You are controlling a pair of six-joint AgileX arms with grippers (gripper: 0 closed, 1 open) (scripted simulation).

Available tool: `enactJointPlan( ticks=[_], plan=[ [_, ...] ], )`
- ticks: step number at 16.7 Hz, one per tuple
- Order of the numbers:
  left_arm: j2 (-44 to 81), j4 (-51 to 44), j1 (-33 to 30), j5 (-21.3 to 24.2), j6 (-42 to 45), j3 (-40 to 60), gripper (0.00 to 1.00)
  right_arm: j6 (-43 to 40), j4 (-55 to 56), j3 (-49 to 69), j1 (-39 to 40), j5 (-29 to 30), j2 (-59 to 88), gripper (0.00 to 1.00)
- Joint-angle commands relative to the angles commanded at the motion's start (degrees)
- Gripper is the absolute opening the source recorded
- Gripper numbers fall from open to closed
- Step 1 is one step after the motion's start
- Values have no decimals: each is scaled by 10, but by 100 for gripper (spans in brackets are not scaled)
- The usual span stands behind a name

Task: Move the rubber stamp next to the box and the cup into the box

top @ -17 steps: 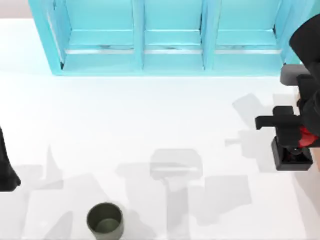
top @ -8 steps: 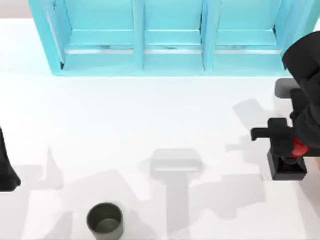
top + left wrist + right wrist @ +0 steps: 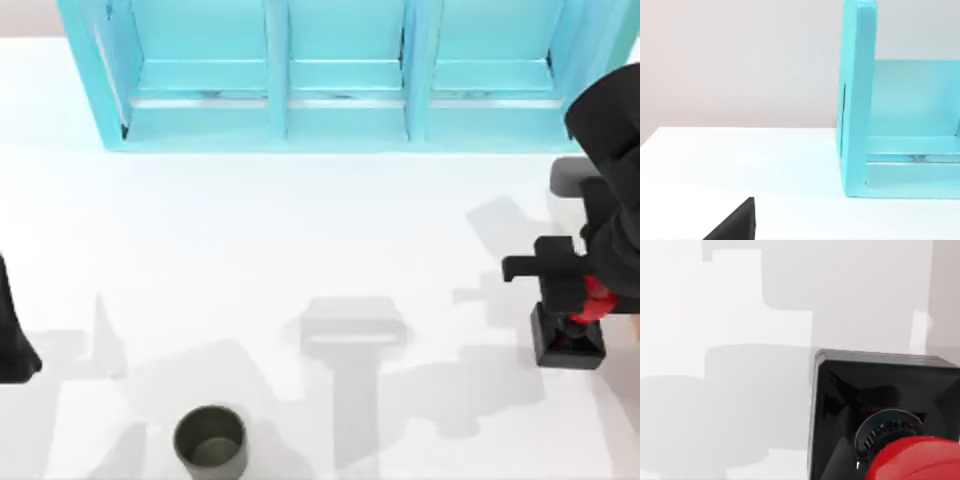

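You are on the stamp step: at the top view's right edge, mid-height, your right gripper [image 3: 585, 300] grips the rubber stamp [image 3: 570, 340] by its red knob; next, let go of it on the table.

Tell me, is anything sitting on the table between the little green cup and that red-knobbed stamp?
No. In the top view, only bare white table with grey shadows lies between the cup and the rubber stamp.

Glossy red knob, shiny black rubber stamp [image 3: 880, 410]
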Motion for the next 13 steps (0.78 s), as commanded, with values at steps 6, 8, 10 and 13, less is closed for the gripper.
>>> enactJointPlan(
  ticks=[6,8,10,13],
  plan=[
    [0,0,0,0,0,0,100,0,0,0,0,0,0,100],
    [0,0,0,0,0,0,100,0,0,0,0,0,0,100],
    [0,0,0,0,0,0,100,0,0,0,0,0,0,100],
    [0,0,0,0,0,0,100,0,0,0,0,0,0,100]
  ],
)
